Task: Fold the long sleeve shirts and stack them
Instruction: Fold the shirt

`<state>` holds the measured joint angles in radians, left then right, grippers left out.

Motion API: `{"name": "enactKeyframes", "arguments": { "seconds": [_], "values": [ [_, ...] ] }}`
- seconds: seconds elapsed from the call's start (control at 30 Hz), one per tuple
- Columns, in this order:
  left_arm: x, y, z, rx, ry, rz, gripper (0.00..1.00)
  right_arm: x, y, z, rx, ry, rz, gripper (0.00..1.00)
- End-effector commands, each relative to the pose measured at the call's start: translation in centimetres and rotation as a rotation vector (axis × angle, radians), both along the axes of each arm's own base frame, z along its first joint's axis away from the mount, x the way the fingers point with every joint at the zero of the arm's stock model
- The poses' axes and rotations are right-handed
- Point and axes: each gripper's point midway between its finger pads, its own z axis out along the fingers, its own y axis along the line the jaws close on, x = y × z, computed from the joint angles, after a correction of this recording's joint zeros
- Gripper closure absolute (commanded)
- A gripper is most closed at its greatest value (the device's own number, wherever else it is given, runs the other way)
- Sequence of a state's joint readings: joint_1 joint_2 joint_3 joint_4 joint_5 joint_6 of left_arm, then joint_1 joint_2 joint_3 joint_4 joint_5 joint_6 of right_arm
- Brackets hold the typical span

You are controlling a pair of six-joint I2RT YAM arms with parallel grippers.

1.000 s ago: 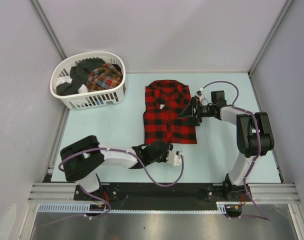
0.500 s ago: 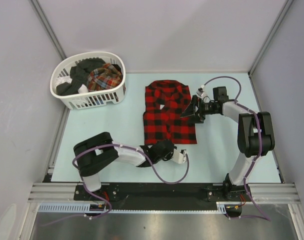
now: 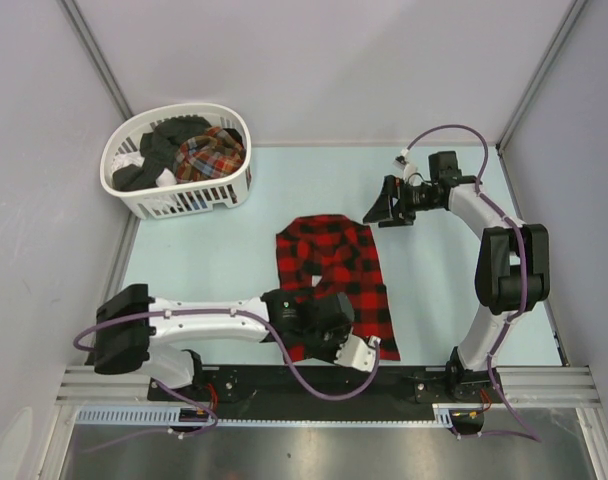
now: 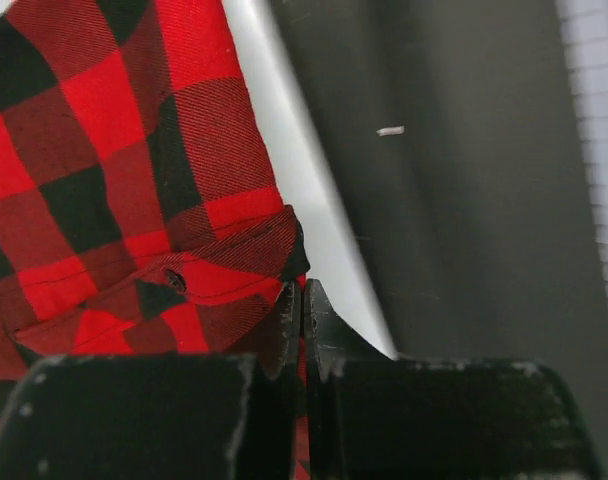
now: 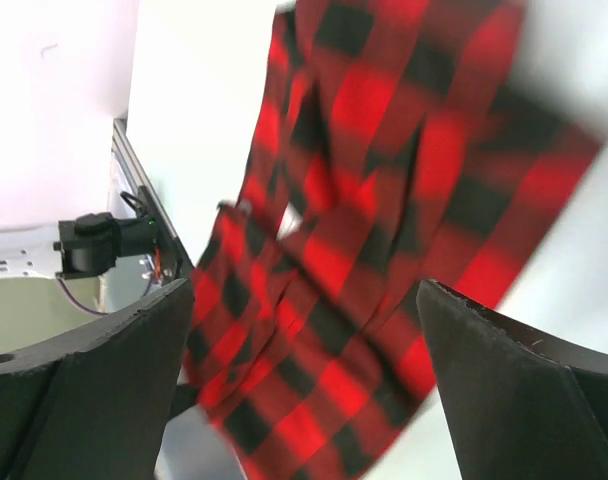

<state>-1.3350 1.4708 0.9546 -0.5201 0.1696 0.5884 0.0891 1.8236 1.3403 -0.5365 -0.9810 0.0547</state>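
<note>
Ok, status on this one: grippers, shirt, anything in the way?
Left gripper shut on the shirt, at its near hem. Right gripper open, off the cloth. Shirt lies askew, close in. Basket far left, nothing in the way.

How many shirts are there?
2: a red-and-black flannel shirt lying on the table near the front edge, and a plaid shirt in the white basket at back left. Dark clothes beside it may hide more.

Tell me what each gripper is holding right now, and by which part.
The left gripper is shut on the shirt, pinching the cloth at its near edge. The right gripper is open and holds nothing.
</note>
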Motion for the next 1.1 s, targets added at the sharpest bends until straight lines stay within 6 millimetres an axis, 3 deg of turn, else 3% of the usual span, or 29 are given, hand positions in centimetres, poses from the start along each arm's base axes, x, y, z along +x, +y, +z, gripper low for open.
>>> {"name": "enactKeyframes", "arguments": {
  "seconds": [0.0,0.03,0.1,0.13,0.2,0.33,0.43,0.63,0.83,0.93,1.07],
  "values": [
    [-4.5,1.0,6.9,-0.015,0.332,-0.008,1.00,0.5,-0.3,1.2,-0.019,-0.060,0.039,0.00],
    [-4.8,1.1,7.6,-0.005,0.404,-0.003,1.00,0.5,-0.3,1.2,-0.015,-0.065,0.047,0.00],
    [-2.2,0.4,9.5,-0.049,0.439,0.062,1.00,0.5,-0.2,1.1,-0.009,-0.056,0.056,0.00],
    [-1.8,0.6,9.2,-0.024,0.478,0.077,1.00,0.4,-0.2,1.1,-0.004,-0.056,0.063,0.00],
    [1.3,0.6,9.6,-0.055,0.480,0.130,1.00,0.5,-0.1,1.1,0.001,-0.054,0.067,0.00],
    [6.4,1.1,8.8,-0.066,0.514,0.191,1.00,0.6,-0.1,0.9,0.003,-0.048,0.071,0.00],
    [11.6,1.9,8.1,-0.093,0.488,0.252,1.00,0.6,-0.1,0.9,0.006,-0.055,0.083,0.00],
    [19.5,2.6,4.7,-0.105,0.447,0.317,1.00,0.2,-0.1,0.5,0.008,-0.041,0.102,0.00],
    [25.0,3.5,0.5,-0.102,0.411,0.386,1.00,-0.3,-0.3,-0.7,-0.002,-0.021,0.112,0.00],
    [27.2,3.4,0.0,-0.116,0.364,0.415,1.00,-0.8,-0.3,-1.2,0.004,-0.002,0.115,0.01],
    [28.8,2.8,1.1,-0.143,0.326,0.424,0.99,-2.2,-0.1,-2.1,0.018,0.037,0.124,0.12]
  ]
}}
